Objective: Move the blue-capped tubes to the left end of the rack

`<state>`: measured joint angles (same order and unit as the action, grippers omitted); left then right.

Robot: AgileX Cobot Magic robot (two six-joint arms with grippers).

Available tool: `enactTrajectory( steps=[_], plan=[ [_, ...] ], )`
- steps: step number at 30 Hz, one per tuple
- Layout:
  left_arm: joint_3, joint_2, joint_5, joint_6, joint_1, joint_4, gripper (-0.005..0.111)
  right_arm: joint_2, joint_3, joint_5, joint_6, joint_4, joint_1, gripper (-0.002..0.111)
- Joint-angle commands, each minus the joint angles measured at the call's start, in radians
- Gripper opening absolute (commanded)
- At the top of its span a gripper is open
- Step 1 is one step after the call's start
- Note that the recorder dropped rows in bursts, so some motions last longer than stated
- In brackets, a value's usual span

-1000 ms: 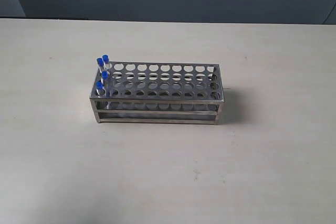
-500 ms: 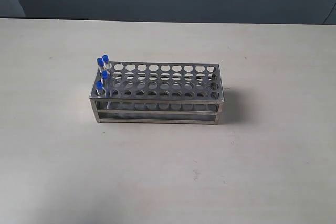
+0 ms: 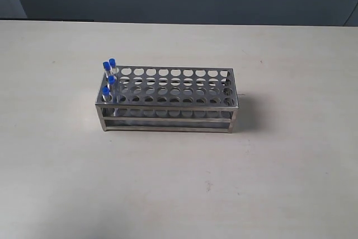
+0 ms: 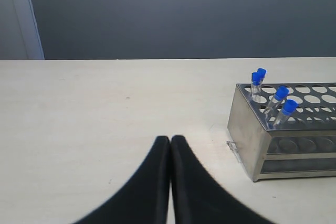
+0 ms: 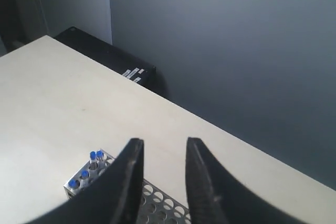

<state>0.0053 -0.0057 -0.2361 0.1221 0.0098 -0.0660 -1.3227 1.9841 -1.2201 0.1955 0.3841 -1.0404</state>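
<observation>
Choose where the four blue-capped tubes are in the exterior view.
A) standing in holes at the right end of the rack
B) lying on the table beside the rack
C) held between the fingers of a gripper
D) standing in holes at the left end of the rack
D: all four blue-capped tubes stand close together in holes at the left end of the rack, and no gripper is near them in that view.

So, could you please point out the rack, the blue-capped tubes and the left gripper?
rack (image 3: 168,107): exterior view, front top rail.
blue-capped tubes (image 3: 111,79): exterior view, one tube's cap.
left gripper (image 4: 170,139): left wrist view, between shut fingertips.
</observation>
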Motion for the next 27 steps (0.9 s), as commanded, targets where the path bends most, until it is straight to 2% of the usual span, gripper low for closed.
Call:
enactTrajectory(
  steps=[1,7,8,9,10,11,12,13,14,15,17,20,24,27],
  plan=[
    [-0.005,0.006,0.005,0.001,-0.005,-0.002,0.001,0.078,-0.120,0.039,0.005,0.027,0.004,0.028],
    [-0.005,0.006,0.005,0.001,-0.005,-0.002,0.001,0.247,-0.387,0.159,0.015,-0.027,0.004,0.028],
    [-0.005,0.006,0.005,0.001,-0.005,-0.002,0.001,0.321,-0.518,0.242,0.015,-0.036,0.008,0.028],
    [-0.005,0.006,0.005,0.001,-0.005,-0.002,0.001,0.358,-0.575,0.283,0.015,-0.045,0.020,0.028],
    [-0.005,0.006,0.005,0.001,-0.005,-0.002,0.001,0.455,-0.733,0.406,0.015,-0.074,0.078,0.028],
    [-0.005,0.006,0.005,0.001,-0.005,-0.002,0.001,0.506,-0.799,0.456,0.015,-0.083,0.110,0.028],
    [-0.005,0.006,0.005,0.001,-0.005,-0.002,0.001,0.604,-0.967,0.595,0.025,-0.105,0.204,0.028],
    [-0.005,0.006,0.005,0.001,-0.005,-0.002,0.001,0.650,-1.048,0.671,0.025,-0.132,0.262,0.028],
    [-0.005,0.006,0.005,0.001,-0.005,-0.002,0.001,0.724,-1.197,0.801,0.025,-0.199,0.393,0.028],
    [-0.005,0.006,0.005,0.001,-0.005,-0.002,0.001,0.760,-1.265,0.856,0.025,-0.240,0.457,0.028],
    [-0.005,0.006,0.005,0.001,-0.005,-0.002,0.001,0.862,-1.451,0.965,0.025,-0.353,0.651,0.028],
    [-0.005,0.006,0.005,0.001,-0.005,-0.002,0.001,0.976,-1.637,1.001,0.021,-0.441,0.858,0.028],
    [-0.005,0.006,0.005,0.001,-0.005,-0.002,0.001,1.177,-1.831,1.036,0.001,-0.462,1.040,0.028],
    [-0.005,0.006,0.005,0.001,-0.005,-0.002,0.001,1.314,-1.924,1.037,-0.051,-0.457,1.050,0.028]
  ],
)
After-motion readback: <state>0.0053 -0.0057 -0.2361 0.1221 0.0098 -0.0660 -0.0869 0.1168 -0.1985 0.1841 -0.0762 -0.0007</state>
